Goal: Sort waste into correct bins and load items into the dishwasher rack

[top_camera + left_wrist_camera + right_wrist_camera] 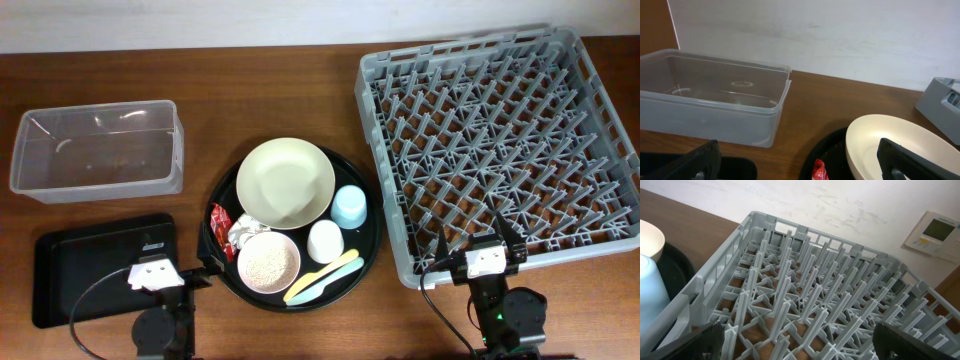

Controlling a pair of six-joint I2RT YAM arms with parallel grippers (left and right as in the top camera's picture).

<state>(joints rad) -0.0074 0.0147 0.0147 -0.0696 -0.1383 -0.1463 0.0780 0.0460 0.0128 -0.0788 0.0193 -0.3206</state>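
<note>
1. Left gripper (797,150), nearest edge of the table: jaws spread wide, holding nothing.
2. Right gripper (474,236), nearest edge, just before the rack: jaws spread wide, holding nothing.
3. Flat black rectangular tray with a raised rim (90,265), near left: nothing in it.
4. Big round black tray (372,250), centre, carrying everything to be sorted:
   - yellow plastic utensil (337,267) and pale blue plastic utensil (308,289), near rim;
   - small pink bowl (268,262) filled with tiny white rice grains;
   - small red snack wrapper (219,218) and crumpled white paper napkin (243,235), left side, touching;
   - white cup (325,241), light blue cup (349,207);
   - large cream round dish (285,182), far side.
5. Clear rectangular plastic tub (100,155), far left: nothing in it.
6. Large square grey plastic dishwasher rack (495,150), right, near to far: no items loaded.
7. Step, as judged: opening, nothing sorted or loaded yet.
8. Next move, as judged: the left arm reaches forward and rightward to pinch the wrapper, the waste nearest it, without snagging the napkin.
</note>
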